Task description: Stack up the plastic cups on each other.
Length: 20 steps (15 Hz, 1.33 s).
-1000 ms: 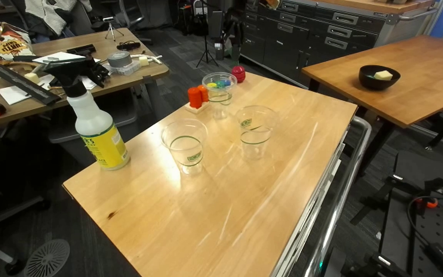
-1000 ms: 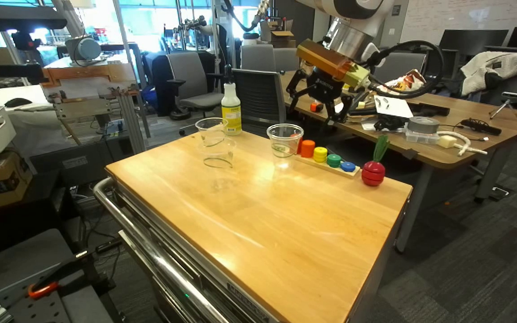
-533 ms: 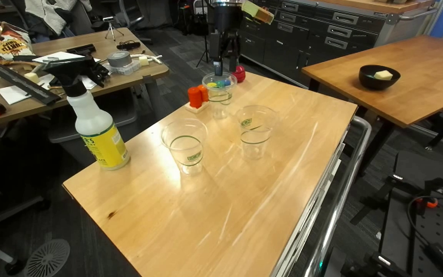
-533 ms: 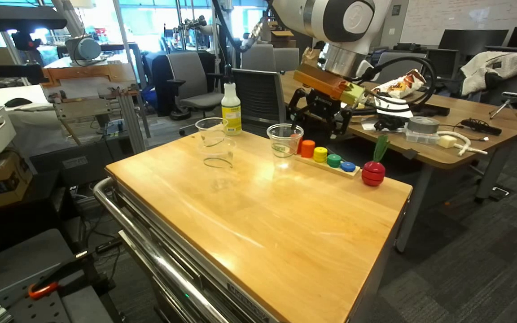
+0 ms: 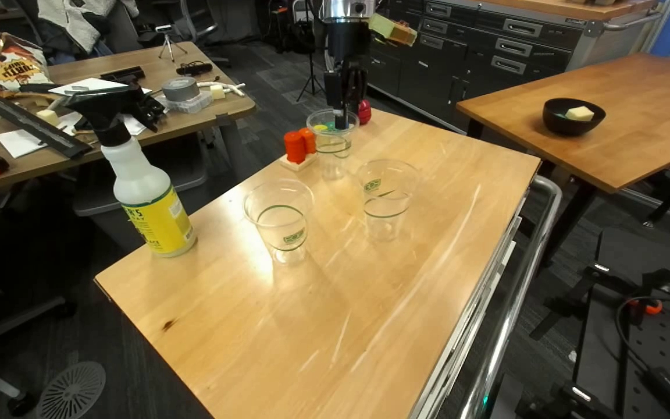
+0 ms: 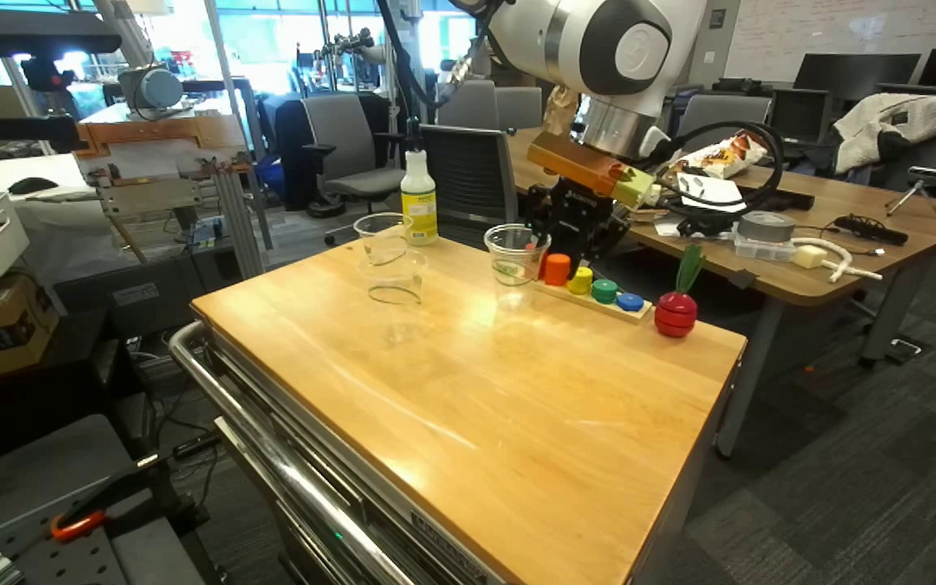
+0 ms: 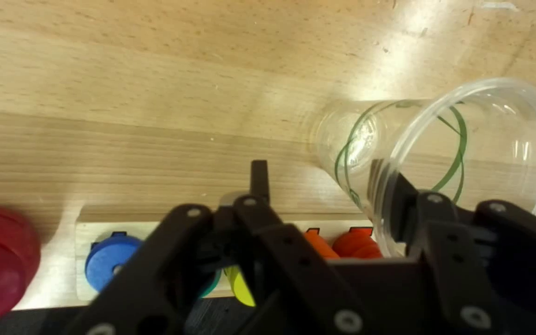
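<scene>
Jaws parted, astride the wall of a plastic cup (image 7: 435, 139)

There's the gripper (image 7: 319, 170), one finger (image 7: 404, 200) inside, the other outside, clear of it! Coloured blocks (image 7: 110, 260) just beside. Farther out, second cup (image 5: 282, 224) and third cup (image 5: 390, 201) stand apart on the tabletop (image 5: 265, 337).

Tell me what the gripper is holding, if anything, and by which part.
Nothing is held: the gripper stands open, one finger seemingly inside the rim of the clear cup, the other outside with a gap to its wall.
</scene>
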### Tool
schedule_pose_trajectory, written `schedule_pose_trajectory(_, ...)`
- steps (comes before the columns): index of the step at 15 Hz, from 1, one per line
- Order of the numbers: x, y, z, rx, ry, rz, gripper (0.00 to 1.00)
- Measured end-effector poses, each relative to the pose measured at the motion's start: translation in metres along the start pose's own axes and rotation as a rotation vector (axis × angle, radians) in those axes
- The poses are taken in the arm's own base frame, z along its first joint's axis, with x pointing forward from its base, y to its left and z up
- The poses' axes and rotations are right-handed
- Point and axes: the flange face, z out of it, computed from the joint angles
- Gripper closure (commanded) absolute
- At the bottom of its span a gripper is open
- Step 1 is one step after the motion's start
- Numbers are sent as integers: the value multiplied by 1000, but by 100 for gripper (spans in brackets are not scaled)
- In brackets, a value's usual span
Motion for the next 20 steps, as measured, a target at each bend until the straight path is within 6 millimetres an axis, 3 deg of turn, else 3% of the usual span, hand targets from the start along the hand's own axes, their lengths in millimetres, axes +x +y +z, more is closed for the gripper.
schedule_pose_trajectory(2, 0, -1, 0, 1, -1, -1, 89)
schedule_pose_trajectory(6, 2, -5, -5, -4, 19, -7, 99)
schedule_pose_trajectory(7, 2, -6, -8, -7, 27, -8, 94)
schedule_pose_trajectory(12, -6, -13, -25, -16, 48, 5, 93)
schedule_pose_trajectory(16, -22, -28, -64, -23, 66, 39, 94)
schedule_pose_trajectory(20, -58, -53, -119, -32, 76, 42, 94)
